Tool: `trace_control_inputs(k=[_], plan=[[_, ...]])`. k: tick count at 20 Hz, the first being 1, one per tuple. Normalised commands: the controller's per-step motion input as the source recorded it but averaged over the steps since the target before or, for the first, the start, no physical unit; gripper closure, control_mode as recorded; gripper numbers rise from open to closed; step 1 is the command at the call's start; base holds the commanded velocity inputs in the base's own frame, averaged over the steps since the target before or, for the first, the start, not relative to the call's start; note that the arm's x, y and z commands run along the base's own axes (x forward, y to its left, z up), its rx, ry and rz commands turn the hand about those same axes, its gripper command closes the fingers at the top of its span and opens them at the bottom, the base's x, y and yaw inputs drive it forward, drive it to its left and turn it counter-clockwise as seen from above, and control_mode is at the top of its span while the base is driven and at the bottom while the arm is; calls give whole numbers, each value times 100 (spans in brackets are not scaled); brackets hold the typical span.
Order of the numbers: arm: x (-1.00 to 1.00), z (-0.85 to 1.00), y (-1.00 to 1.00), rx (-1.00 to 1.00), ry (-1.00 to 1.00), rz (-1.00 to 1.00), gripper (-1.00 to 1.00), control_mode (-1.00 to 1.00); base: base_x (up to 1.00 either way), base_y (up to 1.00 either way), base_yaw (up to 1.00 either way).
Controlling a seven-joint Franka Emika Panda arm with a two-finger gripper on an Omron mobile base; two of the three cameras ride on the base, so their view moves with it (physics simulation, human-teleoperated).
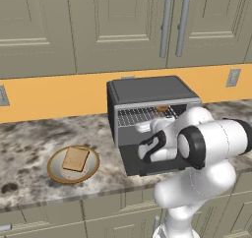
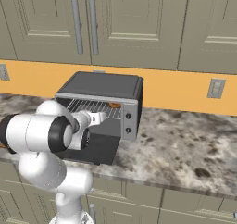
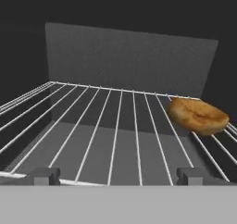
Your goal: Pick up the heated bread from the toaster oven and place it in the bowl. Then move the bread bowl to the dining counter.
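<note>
The toaster oven [image 1: 147,89] [image 2: 102,86] stands on the stone worktop with its door [image 1: 147,159] dropped open. The heated bread [image 3: 198,115] [image 1: 161,108] [image 2: 115,105], a small orange-brown bun, lies on the wire rack [image 3: 115,126] at the back right. My gripper [image 3: 118,176] [image 1: 143,127] [image 2: 99,118] is at the oven mouth, open, with nothing between its fingertips [image 3: 44,174]; the bread is ahead and to the right of it. The bowl [image 1: 54,172] sits left of the oven with a flat toast slice [image 1: 76,159] in it. The dining counter is out of view.
Wall cabinets [image 1: 123,25] hang above the oven, over an orange wall strip [image 1: 54,97] with outlets [image 2: 215,88]. The stone worktop [image 2: 185,144] stretches bare to the right of the oven. My arm's elbow [image 1: 211,143] hangs over the open door.
</note>
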Motion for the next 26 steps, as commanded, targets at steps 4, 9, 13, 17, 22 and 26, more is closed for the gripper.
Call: trace_control_inputs(k=[4,9,13,17,22,26], plan=[[46,3,0,-1,3,0,-100,-100,0,0,0],[57,-18,0,-6,10,0,-100,-100,0,0,0],[34,-61,0,-11,17,0,-100,-100,0,0,0],[14,-56,0,-15,26,0,-100,-100,0,0,0],[-16,-46,0,-21,20,0,-100,-100,0,0,0],[-75,-41,-12,-10,29,0,-100,-100,0,0,0]])
